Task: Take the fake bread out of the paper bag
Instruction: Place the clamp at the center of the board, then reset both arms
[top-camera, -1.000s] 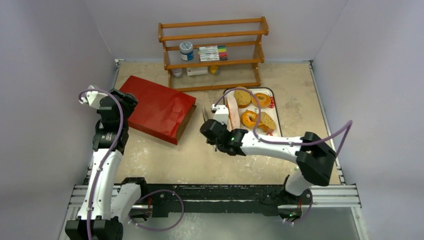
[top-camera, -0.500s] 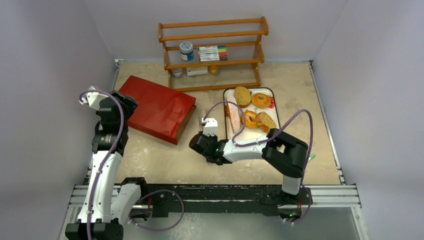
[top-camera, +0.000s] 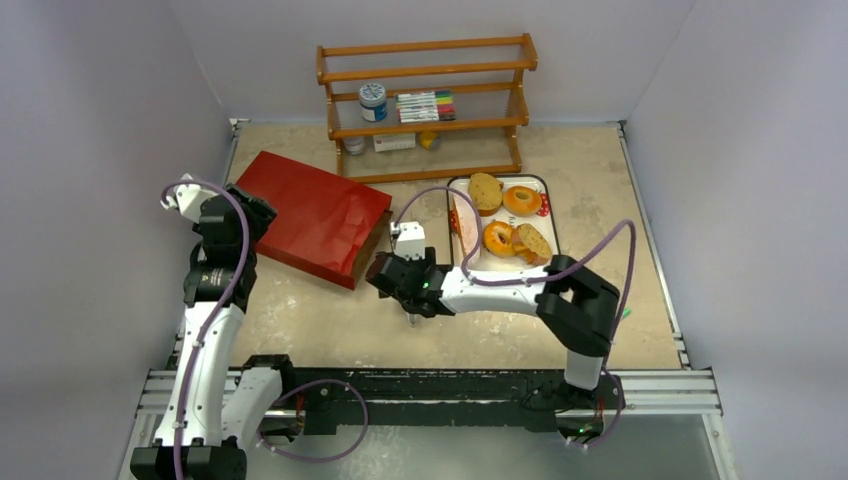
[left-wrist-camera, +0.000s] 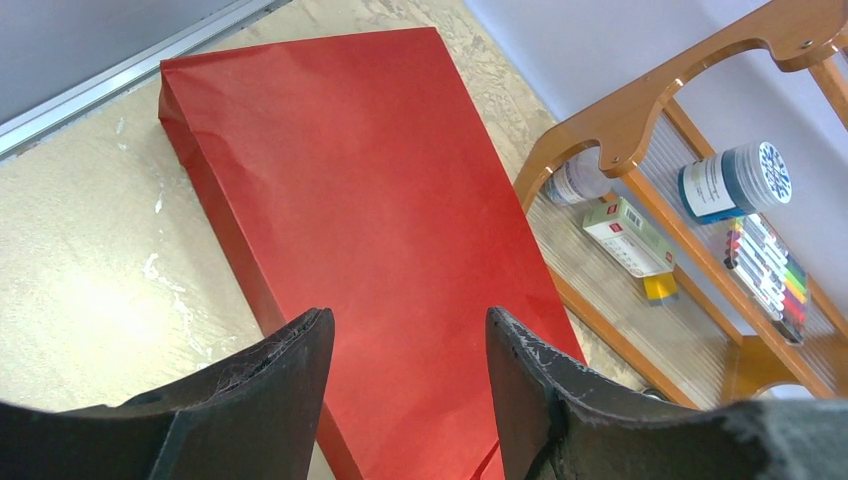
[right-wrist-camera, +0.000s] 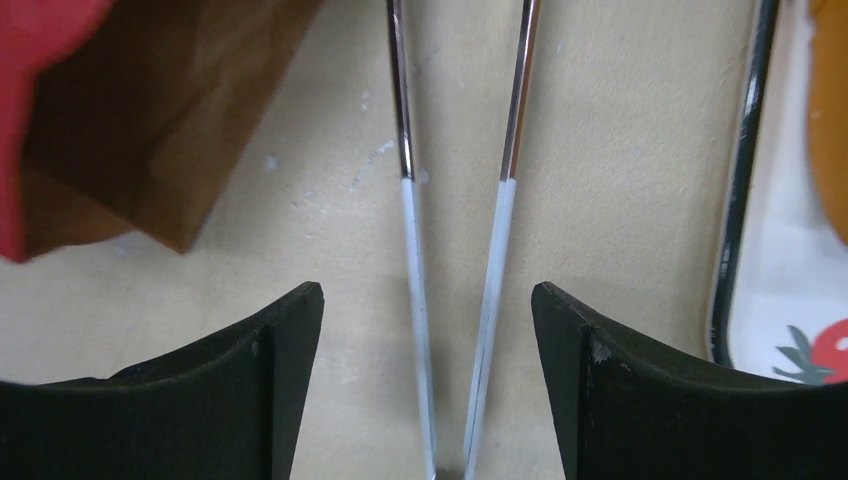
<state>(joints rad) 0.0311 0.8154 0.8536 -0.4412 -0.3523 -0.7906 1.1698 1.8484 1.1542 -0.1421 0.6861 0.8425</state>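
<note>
Our right end effector (right-wrist-camera: 425, 300) has swung from the tray (right-wrist-camera: 742, 180) to the bag (top-camera: 315, 215) mouth and opened wide, tongs (right-wrist-camera: 411, 250) loose between its jaws. Bread (top-camera: 486, 192) lies on the tray. We cannot see if more hides in the bag, so maybe another go.

White arms (top-camera: 205, 345), purple cables (top-camera: 242, 240) — black fingers (left-wrist-camera: 270, 390)

The paper bag (top-camera: 318, 215) is glossy red outside, brown inside; worktop (top-camera: 600, 170) speckled beige; tray (right-wrist-camera: 785, 250) white, strawberry-printed.
</note>
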